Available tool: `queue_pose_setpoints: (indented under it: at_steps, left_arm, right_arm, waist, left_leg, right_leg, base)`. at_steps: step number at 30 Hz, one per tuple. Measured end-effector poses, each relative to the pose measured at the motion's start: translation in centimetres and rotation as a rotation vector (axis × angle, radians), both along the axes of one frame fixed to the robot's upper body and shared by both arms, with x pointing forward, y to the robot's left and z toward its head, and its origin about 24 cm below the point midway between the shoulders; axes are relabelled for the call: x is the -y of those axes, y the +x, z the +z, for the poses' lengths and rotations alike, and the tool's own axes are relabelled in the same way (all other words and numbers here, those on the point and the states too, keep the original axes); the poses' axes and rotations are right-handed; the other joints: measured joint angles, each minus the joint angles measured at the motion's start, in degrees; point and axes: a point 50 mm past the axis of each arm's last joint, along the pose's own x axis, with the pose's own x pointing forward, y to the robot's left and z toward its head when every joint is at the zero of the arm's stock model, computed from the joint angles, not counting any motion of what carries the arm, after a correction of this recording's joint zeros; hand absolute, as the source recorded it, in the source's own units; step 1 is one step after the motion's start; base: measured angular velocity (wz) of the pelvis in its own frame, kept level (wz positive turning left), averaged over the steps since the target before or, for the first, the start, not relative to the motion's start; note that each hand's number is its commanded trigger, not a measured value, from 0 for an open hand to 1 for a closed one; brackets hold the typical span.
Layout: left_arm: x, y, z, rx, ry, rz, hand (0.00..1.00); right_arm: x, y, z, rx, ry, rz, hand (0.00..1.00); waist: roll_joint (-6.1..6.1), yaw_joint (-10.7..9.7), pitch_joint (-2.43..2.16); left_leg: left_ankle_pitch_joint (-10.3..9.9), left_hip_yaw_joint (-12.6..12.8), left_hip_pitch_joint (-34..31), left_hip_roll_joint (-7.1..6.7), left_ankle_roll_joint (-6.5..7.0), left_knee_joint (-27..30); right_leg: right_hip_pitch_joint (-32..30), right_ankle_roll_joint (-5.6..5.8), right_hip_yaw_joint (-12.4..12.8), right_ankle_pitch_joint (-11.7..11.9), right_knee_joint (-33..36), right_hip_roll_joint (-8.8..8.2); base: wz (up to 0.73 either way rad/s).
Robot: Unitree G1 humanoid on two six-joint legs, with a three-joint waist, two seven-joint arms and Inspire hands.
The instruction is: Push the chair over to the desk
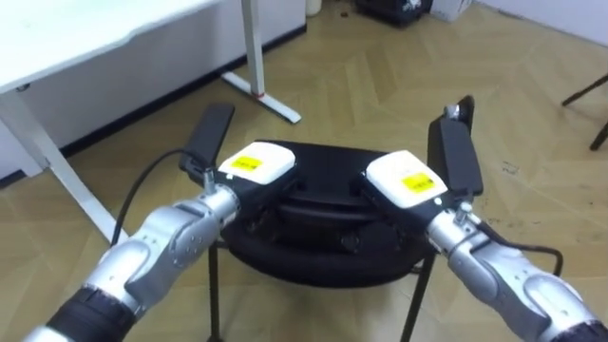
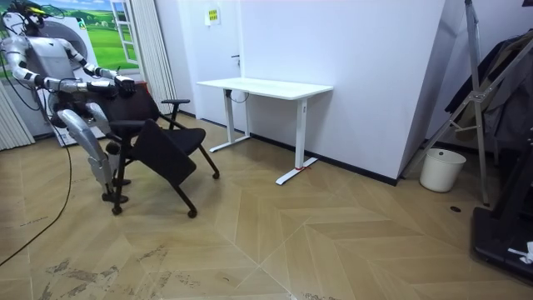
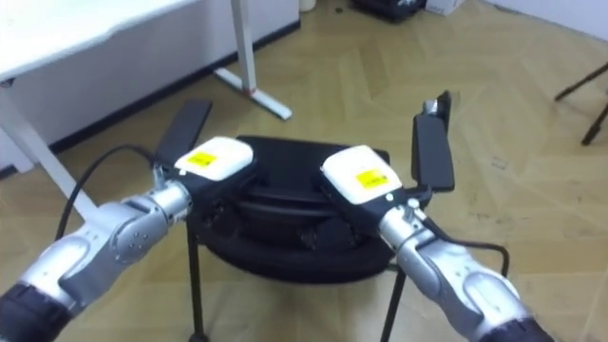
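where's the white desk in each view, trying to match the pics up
Left eye view: the white desk is in the upper left corner, beyond the black chair.
Right eye view: the desk is again in the upper left corner, behind the chair.
Room view: the desk is at centre against the white wall, to the room view's right of the chair.
Shared landmark: the black chair right in front of the robot.

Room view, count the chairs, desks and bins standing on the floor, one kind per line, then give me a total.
black chair: 1
white desk: 1
white bin: 1
Total: 3
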Motion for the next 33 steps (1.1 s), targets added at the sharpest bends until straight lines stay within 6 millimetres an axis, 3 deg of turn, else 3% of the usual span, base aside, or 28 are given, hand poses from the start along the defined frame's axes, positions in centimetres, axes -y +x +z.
queue_pose_setpoints:
  at_steps: [1,3,6,8,11,13,16,17,19,21,22,23,24,25,27,29,33]
  left_arm:
    - [0.0,0.0,-0.1,-0.003,0.002,0.0,1.0]
    - [0.0,-0.2,-0.3,0.003,0.002,0.004,1.0]
    - [0.1,-0.2,-0.2,0.021,-0.008,0.009,1.0]
    - [0.2,-0.2,-0.2,0.032,-0.012,0.013,1.0]
    - [0.2,-0.5,-0.5,0.022,-0.016,0.032,1.0]
    - [0.3,-0.6,-0.7,0.02,-0.026,0.038,1.0]
    - [0.6,-0.7,-0.8,0.02,-0.037,0.039,1.0]
    - [0.8,-0.8,-0.9,0.024,-0.041,0.038,1.0]
    - [0.8,-0.9,-0.9,0.026,-0.047,0.038,1.0]
    - [0.9,-0.9,-0.6,0.039,-0.049,0.029,1.0]
    - [0.9,-0.8,-0.5,0.046,-0.049,0.026,1.0]
    - [0.9,-0.6,-0.2,0.059,-0.048,0.024,1.0]
    - [0.9,-0.3,0.2,0.073,-0.043,0.019,1.0]
    - [1.0,-0.1,0.4,0.08,-0.041,0.015,1.0]
    - [1.0,0.6,0.9,0.092,-0.028,0.011,1.0]
    - [1.1,0.9,1.0,0.093,-0.025,0.014,1.0]
    - [1.3,1.6,1.4,0.106,-0.016,0.004,1.0]
  right_arm:
    - [0.0,0.0,-0.1,-0.005,-0.002,-0.001,1.0]
    - [0.0,-0.2,-0.3,-0.01,-0.002,-0.002,1.0]
    - [0.2,0.0,0.0,0.0,-0.01,-0.001,1.0]
    - [0.1,0.0,0.2,0.002,-0.013,-0.003,1.0]
    - [0.0,0.0,0.2,-0.001,-0.029,0.003,1.0]
    - [0.2,0.0,0.3,0.003,-0.042,0.007,1.0]
    - [0.6,-0.1,0.3,0.006,-0.056,0.006,1.0]
    - [0.7,-0.2,0.4,0.01,-0.06,0.007,1.0]
    - [0.6,-0.3,0.6,0.021,-0.057,0.015,1.0]
    - [0.9,-0.4,0.6,0.034,-0.061,0.01,1.0]
    - [1.0,-0.4,0.7,0.04,-0.059,0.008,1.0]
    - [1.0,-0.3,0.9,0.054,-0.053,0.002,1.0]
    - [1.1,-0.1,0.9,0.061,-0.045,-0.009,1.0]
    - [1.1,0.0,0.9,0.063,-0.041,-0.016,1.0]
    - [1.0,0.4,1.1,0.076,-0.028,-0.033,1.0]
    - [1.0,0.7,1.2,0.079,-0.029,-0.037,1.0]
    - [1.1,0.9,1.4,0.084,-0.017,-0.06,1.0]
  waist:
    - [-0.05,-0.1,-0.04]
    - [-0.53,0.1,-0.35]
    - [-0.25,-0.2,-0.63]
    - [-0.49,-0.2,-0.69]
    - [-0.43,0.1,-0.5]
    - [-0.54,0.1,-0.43]
    - [-0.56,0.5,-0.32]
    - [-0.29,1.1,-0.35]
    - [0.11,1.9,-0.37]
    - [0.37,2.7,-0.29]
    - [0.07,2.7,-0.45]
    - [-0.17,2.7,-0.64]
    - [-0.91,2.5,-0.25]
    - [-1.22,2.4,-0.13]
    - [-1.96,2.0,0.11]
    - [-2.05,1.6,0.14]
    - [-3.98,1.7,0.23]
  left_leg:
    - [0.1,0.0,0.6,0.43,-0.32,-0.3]
    - [0.0,0.8,2.9,1.79,-2.28,-1.8]
    - [0.5,1.1,4.2,2.77,-3.76,-2.8]
    - [1.6,2.7,4.6,3.42,-4.4,-1.8]
    - [6.0,3.8,1.9,5.32,-2.35,5.7]
    - [6.0,3.8,-1.2,4.39,-1.84,6.7]
    - [6.9,5.1,-7.2,2.33,-1.92,2.0]
    - [8.5,5.3,-8.7,1.33,-1.76,-2.2]
    - [12.1,6.9,-10.1,1.05,-1.34,-8.8]
    - [18.7,6.6,-9.9,0.11,0.35,-13.7]
    - [19.5,6.4,-9.9,-0.1,0.8,-13.7]
    - [20.4,6.4,-9.6,-0.39,2.17,-13.4]
    - [20.6,6.5,-9.0,-0.85,3.23,-12.6]
    - [20.2,6.6,-9.1,-0.91,3.54,-11.9]
    - [17.7,6.6,-9.5,-0.94,3.54,-9.1]
    - [15.7,6.6,-9.6,-0.9,3.58,-7.0]
    - [12.6,6.8,-9.5,-2.8,3.61,-4.4]
  right_leg:
    - [0.6,-0.58,-0.5,-0.3,0.0,0.16]
    - [2.4,-2.13,-1.0,-1.7,-0.2,1.22]
    - [3.6,-2.83,-1.9,-3.7,-0.2,2.26]
    - [4.2,-3.18,-2.0,-5.2,-0.1,2.48]
    - [7.0,-4.06,-1.3,-6.2,-2.1,3.39]
    - [8.0,-4.25,-0.7,-7.0,-2.4,3.27]
    - [9.6,-4.65,-0.3,-7.5,-3.0,3.34]
    - [10.1,-4.63,0.2,-8.1,-3.0,3.46]
    - [11.0,-4.56,0.5,-8.9,-3.0,4.02]
    - [11.9,-3.85,1.8,-10.8,-2.1,4.4]
    - [12.1,-3.56,2.0,-11.1,-1.9,4.38]
    - [12.4,-3.0,2.3,-11.7,-1.5,4.16]
    - [12.6,-2.44,2.4,-12.6,-0.9,3.63]
    - [12.9,-2.28,2.3,-12.9,-0.9,3.43]
    - [13.7,-1.73,2.2,-14.0,-1.0,3.0]
    - [14.5,-1.37,2.3,-14.9,-0.8,2.74]
    - [14.9,-0.31,2.6,-17.7,1.9,0.61]
  base:
    - [0.22]
    - [0.09]
    - [0.08]
    - [0.09]
    - [-0.02]
    - [0.02]
    - [-0.16]
    - [-0.37]
    - [-0.32]
    - [-0.21]
    - [-0.21]
    - [-0.07]
    - [0.0]
    - [0.04]
    - [0.02]
    - [-0.02]
    - [0.01]
